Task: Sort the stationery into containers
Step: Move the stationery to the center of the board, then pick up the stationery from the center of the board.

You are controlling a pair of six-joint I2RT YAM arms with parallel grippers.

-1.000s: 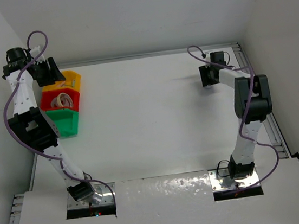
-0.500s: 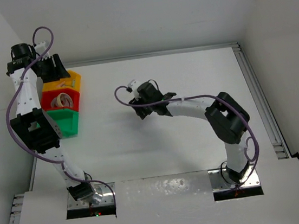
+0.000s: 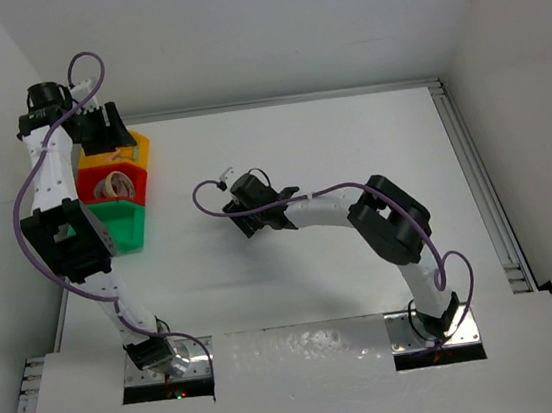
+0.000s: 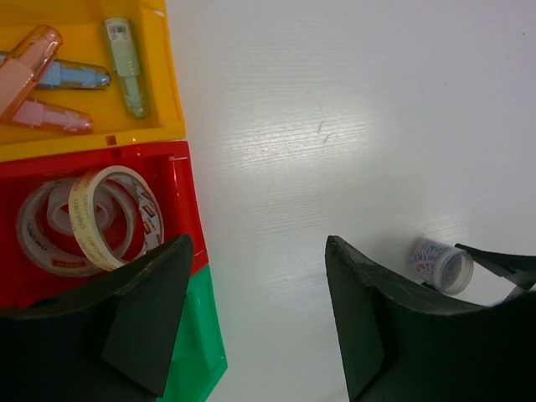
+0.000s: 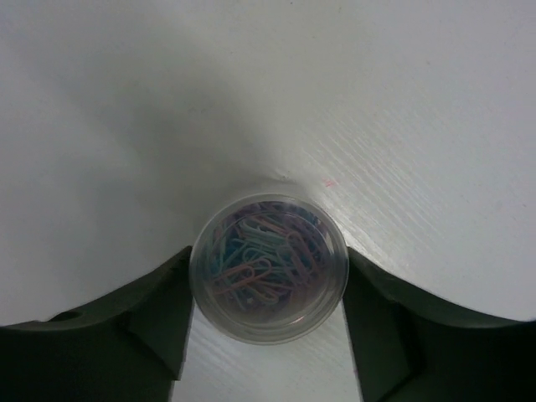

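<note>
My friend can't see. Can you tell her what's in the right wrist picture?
A small round clear plastic tub of colourful paper clips sits on the white table, its round end facing the camera. It lies between the two dark fingers of the right pincer, which flank it on each side.

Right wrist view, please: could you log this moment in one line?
right gripper: straddling clear paper-clip tub | jaws: beside tub | tub: on table

Both arms are made of white tubes joined by chunky black blocks; a thin purple cable loops along each arm; the left tool (image 3: 103, 129) and right tool (image 3: 247, 213) are black, with wide, flat, dark fingers (image 4: 146, 314); each arm ends in a small black base.
</note>
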